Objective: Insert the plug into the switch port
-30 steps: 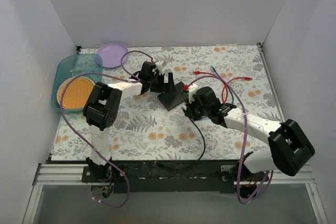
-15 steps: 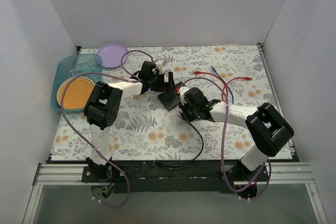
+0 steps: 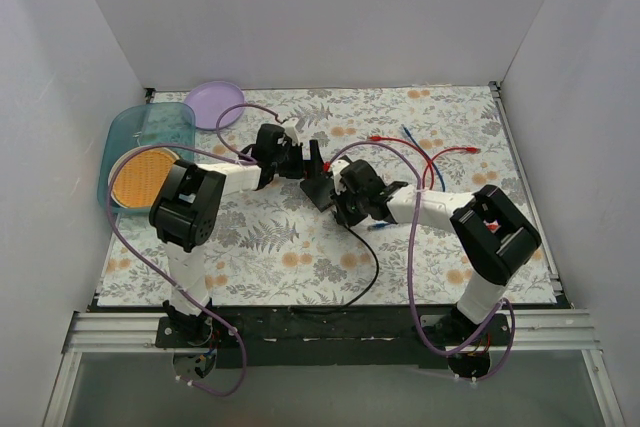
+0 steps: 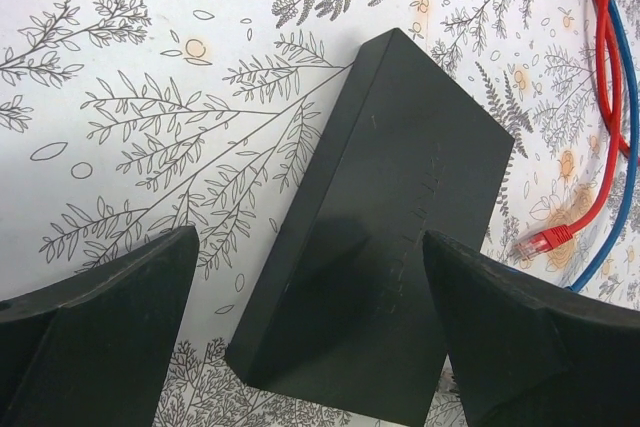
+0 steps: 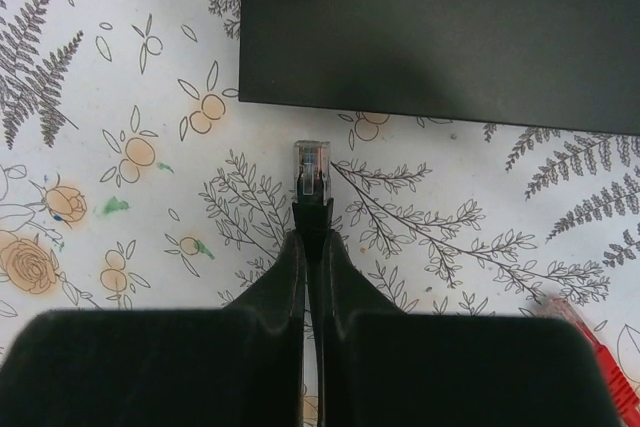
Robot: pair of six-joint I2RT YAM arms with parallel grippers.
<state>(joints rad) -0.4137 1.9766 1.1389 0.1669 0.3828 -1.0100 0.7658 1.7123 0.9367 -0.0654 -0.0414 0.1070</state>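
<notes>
The switch [image 4: 400,207] is a flat black box lying on the flowered mat; in the top view [image 3: 318,190] it sits between the two grippers. My left gripper [image 4: 310,237] is open and hovers over the switch, one finger on each side, not touching it. My right gripper [image 5: 312,242] is shut on the black boot of a cable, and its clear plug [image 5: 312,169] sticks out ahead of the fingertips. The plug points at the switch's near side [image 5: 440,27], a short gap away. No ports are visible on that side.
Loose red and blue cables [image 3: 425,157] lie right of the switch, and a red plug [image 4: 545,240] rests close beside it. A purple plate [image 3: 213,104] and a teal tub [image 3: 145,147] stand at the back left. The held black cable [image 3: 372,265] trails toward the front edge.
My right arm has swung left and brought the plug close to the switch. My left gripper has shifted slightly left and stays open over the switch.
</notes>
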